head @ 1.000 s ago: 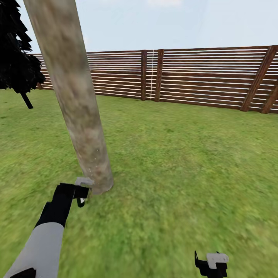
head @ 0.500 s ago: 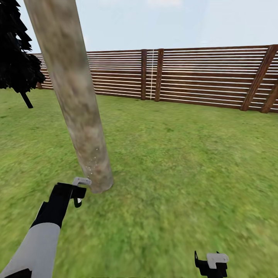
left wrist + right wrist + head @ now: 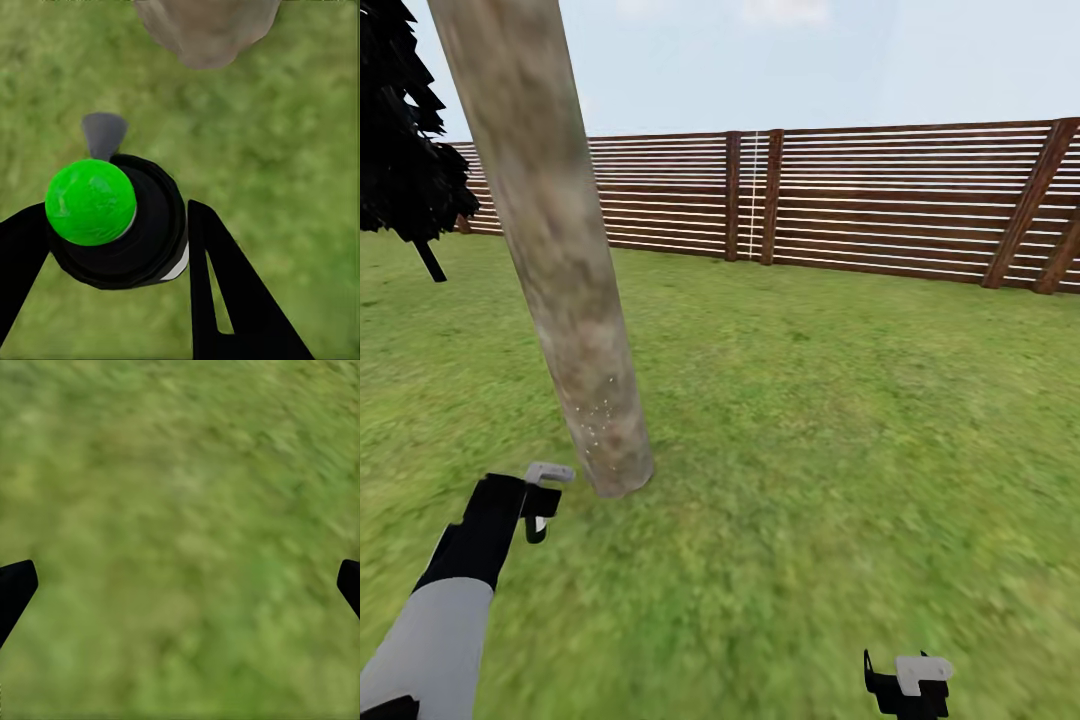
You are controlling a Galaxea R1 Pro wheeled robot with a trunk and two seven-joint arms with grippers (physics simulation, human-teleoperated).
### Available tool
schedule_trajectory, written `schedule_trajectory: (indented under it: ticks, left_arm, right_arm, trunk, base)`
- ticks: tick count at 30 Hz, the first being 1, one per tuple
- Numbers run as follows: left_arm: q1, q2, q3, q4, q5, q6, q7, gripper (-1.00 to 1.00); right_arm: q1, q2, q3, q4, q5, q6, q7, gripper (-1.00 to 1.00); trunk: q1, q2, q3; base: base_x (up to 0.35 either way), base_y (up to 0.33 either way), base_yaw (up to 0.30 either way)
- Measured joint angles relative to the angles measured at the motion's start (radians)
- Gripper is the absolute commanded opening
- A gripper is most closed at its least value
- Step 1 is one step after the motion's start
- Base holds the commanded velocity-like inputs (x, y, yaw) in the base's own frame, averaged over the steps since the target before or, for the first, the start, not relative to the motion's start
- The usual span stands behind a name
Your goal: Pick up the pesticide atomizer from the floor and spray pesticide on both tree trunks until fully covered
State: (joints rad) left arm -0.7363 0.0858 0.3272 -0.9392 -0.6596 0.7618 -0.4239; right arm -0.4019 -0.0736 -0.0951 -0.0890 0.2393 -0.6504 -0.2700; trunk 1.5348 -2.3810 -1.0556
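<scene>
My left gripper (image 3: 112,247) is clamped on the one pesticide atomizer (image 3: 116,221), both fingers pressed to its black body. I'm looking straight down its long axis at the green cap, and its grey nozzle (image 3: 103,133) points toward the tree trunk (image 3: 550,240), just beside it near the base. A patch of white pesticide (image 3: 595,425) specks dots that single trunk. My right gripper (image 3: 180,585) hangs wide apart and empty over the floor (image 3: 840,450). One fence (image 3: 880,200) stands behind.
</scene>
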Motion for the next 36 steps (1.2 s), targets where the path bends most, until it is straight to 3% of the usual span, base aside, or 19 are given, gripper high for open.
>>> schedule_trajectory:
  ticks: [6,14,16,18,19,21,24,25,28,31,32,36]
  left_arm:
    - [-0.008,-0.060,-0.005,-0.012,0.006,0.004,0.000,-1.00]
    - [-0.006,-0.054,0.003,-0.082,-0.003,0.004,0.000,-1.00]
    - [-0.007,-0.062,-0.005,-0.115,0.000,0.017,0.000,-1.00]
    - [-0.010,-0.078,-0.033,-0.153,0.002,0.097,-0.001,-1.00]
    - [-0.010,-0.083,-0.071,-0.183,0.005,0.153,-0.001,-1.00]
    - [-0.013,-0.080,-0.113,-0.217,0.001,0.206,-0.002,-1.00]
    - [-0.015,-0.044,-0.122,-0.226,-0.005,0.221,-0.004,-1.00]
    - [-0.016,-0.018,-0.123,-0.220,-0.001,0.223,-0.016,-1.00]
    - [-0.012,0.076,-0.123,-0.190,0.015,0.220,-0.168,-1.00]
    - [-0.003,0.101,-0.128,-0.137,0.021,0.213,-0.212,-1.00]
    - [-0.002,0.093,-0.132,-0.122,0.029,0.211,-0.217,-1.00]
    - [0.000,-0.004,-0.132,-0.050,0.031,0.153,-0.212,-1.00]
  right_arm:
    - [0.000,0.000,0.000,0.000,0.000,0.000,0.001,1.00]
    - [0.000,0.001,0.000,0.000,0.000,0.000,0.002,1.00]
    - [0.000,0.001,0.000,0.000,0.000,0.000,0.002,1.00]
    - [0.000,0.002,0.000,0.000,0.000,0.000,0.002,1.00]
    - [0.000,0.002,0.000,0.000,0.000,0.000,0.002,1.00]
    - [0.000,0.002,0.000,0.000,0.000,0.000,0.002,1.00]
    - [0.000,0.002,0.000,0.000,0.000,0.000,0.002,1.00]
    - [0.000,0.002,0.000,0.000,0.000,0.000,0.002,1.00]
    - [0.000,0.002,0.000,0.000,0.000,0.000,0.002,1.00]
    - [0.000,0.002,0.000,0.000,0.000,0.000,0.002,1.00]
    - [0.000,0.002,0.000,0.000,0.000,0.000,0.002,1.00]
    - [0.000,0.002,0.000,0.000,0.000,0.000,0.002,1.00]
  trunk:
    - [0.000,0.000,0.000]
    - [0.000,0.000,0.000]
    - [0.000,0.000,0.000]
    - [0.000,0.000,0.000]
    - [0.000,0.000,0.000]
    - [0.000,0.000,0.000]
    - [0.000,0.000,0.000]
    - [0.000,0.000,0.000]
    - [0.000,0.000,0.000]
    - [0.000,0.000,0.000]
    - [0.000,0.000,0.000]
    - [0.000,0.000,0.000]
  base:
    - [0.032,0.012,0.000]
    - [0.142,0.079,0.000]
    - [0.006,0.003,0.000]
    - [0.002,0.001,0.000]
    - [0.000,0.000,0.000]
    - [0.000,0.000,0.000]
    - [0.000,0.000,0.000]
    - [0.000,0.000,0.000]
    - [0.000,0.000,0.000]
    - [0.000,0.000,0.000]
    - [0.000,0.000,0.000]
    - [0.000,0.000,0.000]
